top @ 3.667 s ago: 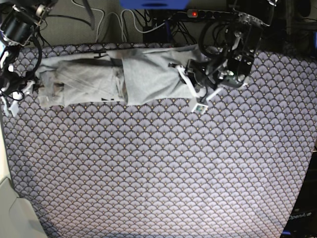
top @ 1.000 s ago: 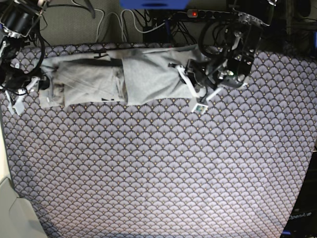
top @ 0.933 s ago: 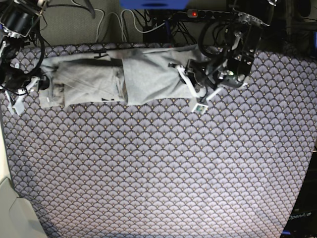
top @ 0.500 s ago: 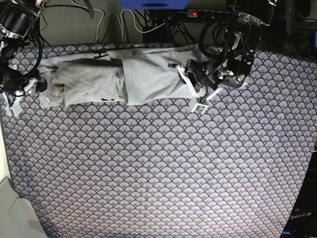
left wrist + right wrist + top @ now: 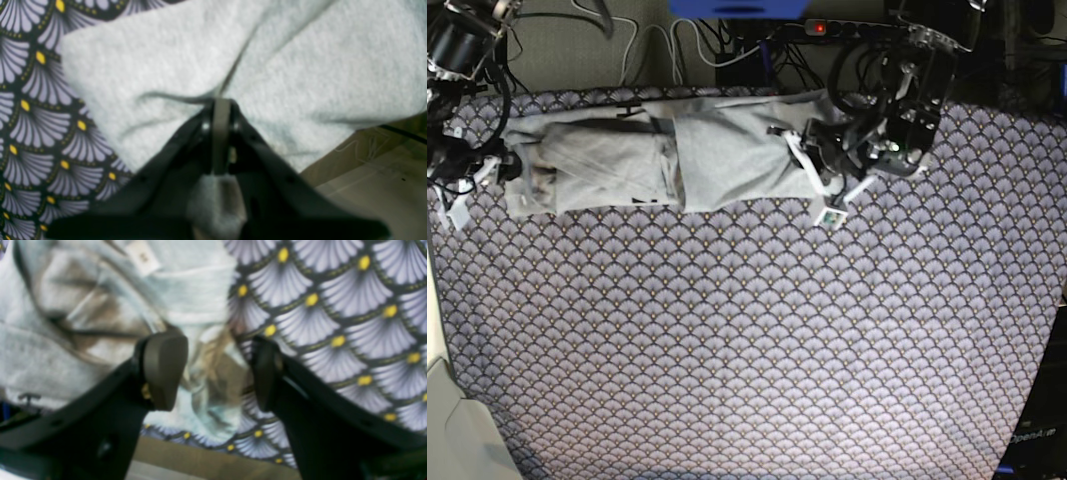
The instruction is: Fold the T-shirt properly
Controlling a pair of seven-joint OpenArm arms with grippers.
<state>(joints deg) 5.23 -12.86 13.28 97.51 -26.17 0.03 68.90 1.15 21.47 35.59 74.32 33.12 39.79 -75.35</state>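
Grey cotton T-shirt [image 5: 662,150], folded into 1 long band across the frame's top. Our left gripper [image 5: 220,110] stays clamped on its right end. Our right gripper [image 5: 462,185], jaws apart, has crept closer to the left end, ready for the next fold.

Evenly lit from above in the base view, with no hard shadows or glare; sharp enough at centre, darker toward the right corners, cloth pattern [image 5: 757,330] bowed at the edges. Soft and blurred in both wrist views: black claw [image 5: 218,133] out of focus up close, shirt [image 5: 100,306] smeared, brownish patches, pale highlights.
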